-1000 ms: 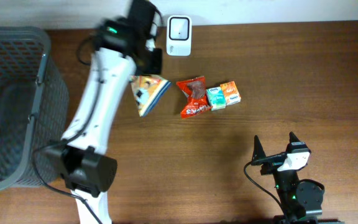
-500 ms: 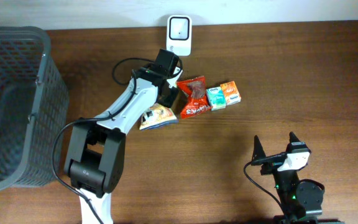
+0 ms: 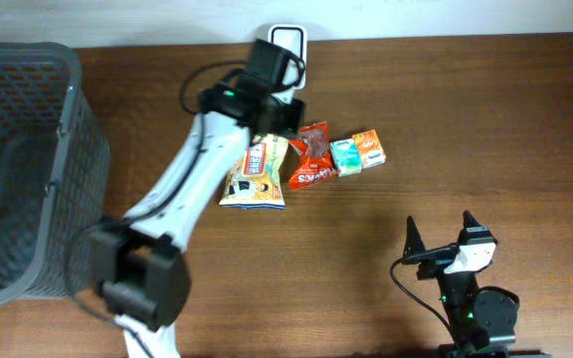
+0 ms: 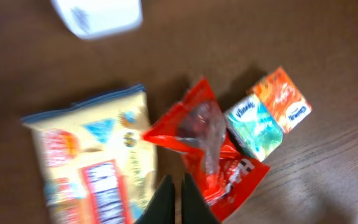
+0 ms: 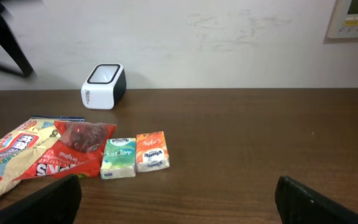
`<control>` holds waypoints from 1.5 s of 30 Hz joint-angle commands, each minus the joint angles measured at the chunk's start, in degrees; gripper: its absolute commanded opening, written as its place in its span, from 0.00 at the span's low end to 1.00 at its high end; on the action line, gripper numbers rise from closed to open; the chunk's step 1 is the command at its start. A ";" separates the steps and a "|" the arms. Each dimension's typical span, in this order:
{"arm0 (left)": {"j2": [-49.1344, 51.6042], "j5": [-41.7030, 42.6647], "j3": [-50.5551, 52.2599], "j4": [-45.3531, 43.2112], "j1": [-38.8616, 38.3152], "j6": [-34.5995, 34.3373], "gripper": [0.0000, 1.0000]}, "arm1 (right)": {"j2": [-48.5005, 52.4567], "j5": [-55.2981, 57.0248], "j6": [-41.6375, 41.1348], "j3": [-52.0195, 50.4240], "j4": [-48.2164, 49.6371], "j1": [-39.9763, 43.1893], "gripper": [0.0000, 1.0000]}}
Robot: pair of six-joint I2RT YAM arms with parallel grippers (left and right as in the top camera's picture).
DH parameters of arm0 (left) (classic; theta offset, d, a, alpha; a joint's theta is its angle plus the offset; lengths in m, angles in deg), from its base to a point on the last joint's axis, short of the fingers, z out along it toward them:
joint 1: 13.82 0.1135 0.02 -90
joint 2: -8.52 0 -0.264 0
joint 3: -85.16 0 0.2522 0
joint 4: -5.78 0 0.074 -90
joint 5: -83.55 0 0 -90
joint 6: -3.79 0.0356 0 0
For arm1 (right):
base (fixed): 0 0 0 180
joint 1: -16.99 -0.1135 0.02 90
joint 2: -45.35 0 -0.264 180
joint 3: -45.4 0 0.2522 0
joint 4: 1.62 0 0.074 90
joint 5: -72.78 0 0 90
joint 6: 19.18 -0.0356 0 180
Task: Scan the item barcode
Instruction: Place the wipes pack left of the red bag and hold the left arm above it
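Seen from overhead, your left arm is reaching from the lower left of the frame up to the top centre, across a brown wooden desk.

In the left wrist view, your left gripper is showing at the bottom centre, its two fingers pressed together with nothing between them. It is hovering over the place where a yellow snack bag and a red snack packet are lying side by side. The snack bag is lying flat, printed side up, in the lower left of that view.

A teal Kleenex tissue pack is sitting just right of the red packet, and an orange tissue pack is touching its far side. The white barcode scanner is standing at the top left of the view, apart from the bag. Overhead, the arm is covering part of it.

A dark mesh basket is filling the left edge of the overhead frame. Your right gripper is sitting at the lower right, well apart from the items, its fingers spread wide and holding nothing.
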State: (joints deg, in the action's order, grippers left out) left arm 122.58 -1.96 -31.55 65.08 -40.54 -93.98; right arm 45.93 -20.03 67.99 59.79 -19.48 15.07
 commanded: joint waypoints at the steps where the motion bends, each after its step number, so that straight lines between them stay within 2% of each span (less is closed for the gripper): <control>1: 8.59 2.03 1.31 -1.42 -2.64 -3.08 0.00 | -0.39 0.09 -0.24 -0.31 -0.26 -0.26 0.98; 4: 15.19 1.20 1.29 -2.91 -3.02 -3.08 0.00 | -0.39 0.09 -0.24 -0.31 -0.26 -0.26 0.98; 7: 15.74 -15.32 -0.46 -0.13 -2.86 -3.08 0.00 | -0.39 0.07 -0.24 -0.31 -0.26 -0.26 0.98; 8: 14.36 -16.15 -5.29 3.61 -2.84 -3.13 0.00 | -0.39 0.09 -0.24 -0.31 -0.26 -0.26 0.98; 10: 11.50 -8.72 -13.40 7.58 -2.91 -3.10 0.00 | -0.39 0.07 -0.24 -0.31 -0.24 -0.26 0.98; 12: 9.99 2.97 -15.65 7.06 -3.15 -3.13 0.00 | -0.39 0.09 -0.24 -0.31 -0.26 -0.26 0.98; 13: 10.93 4.26 -15.15 7.69 -3.41 -3.10 0.00 | -0.39 0.07 -0.24 -0.31 -0.26 -0.26 0.98; 18: 20.68 4.09 -14.19 9.35 -3.65 -3.10 0.00 | -0.39 0.09 -0.24 -0.31 -0.26 -0.28 0.98; 19: 22.75 0.57 -14.19 9.75 -3.65 -3.10 0.00 | -0.39 0.09 -0.24 -0.31 -0.26 -0.26 0.98; 21: 24.59 -12.44 -14.19 11.28 -3.65 -3.10 0.00 | -0.39 0.09 -0.24 -0.31 -0.26 -0.26 0.99; 23: 24.57 -16.33 -15.82 12.66 -3.65 -3.10 0.00 | -0.39 0.07 -0.24 -0.31 -0.26 -0.26 0.98; 27: 24.46 -13.22 -36.57 26.38 -3.65 -3.13 0.00 | -0.39 0.07 -0.24 -0.31 -0.26 -0.26 0.98; 29: 24.79 -11.37 -37.59 26.67 -3.65 -3.13 0.00 | -0.39 0.09 -0.24 -0.31 -0.26 -0.26 0.98; 34: 31.71 -11.13 -29.68 26.53 -5.55 -4.35 0.00 | -0.39 0.07 -0.24 -0.31 -0.26 -0.26 0.98; 38: 34.40 -5.73 -29.33 26.14 -7.32 -5.46 0.00 | -0.39 0.07 -0.24 -0.31 -0.26 -0.26 0.98; 39: 34.32 -5.75 -30.95 26.75 -7.65 -5.42 0.00 | -0.39 0.09 -0.24 -0.31 -0.26 -0.26 0.98; 42: 33.88 -5.77 -45.97 36.59 -7.08 -5.44 0.00 | -0.39 0.07 -0.24 -0.31 -0.26 -0.26 0.98; 44: 33.83 -8.79 -54.95 41.90 -6.75 -5.46 0.16 | -0.39 0.07 -0.24 -0.31 -0.26 -0.26 0.98; 45: 33.83 -17.00 -60.33 44.13 -6.71 -5.46 0.53 | -0.39 0.09 -0.24 -0.31 -0.26 -0.26 0.98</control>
State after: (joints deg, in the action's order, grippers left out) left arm 157.14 -9.28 -82.44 106.35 -47.64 -99.31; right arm 45.93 -20.03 67.99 59.79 -19.48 15.07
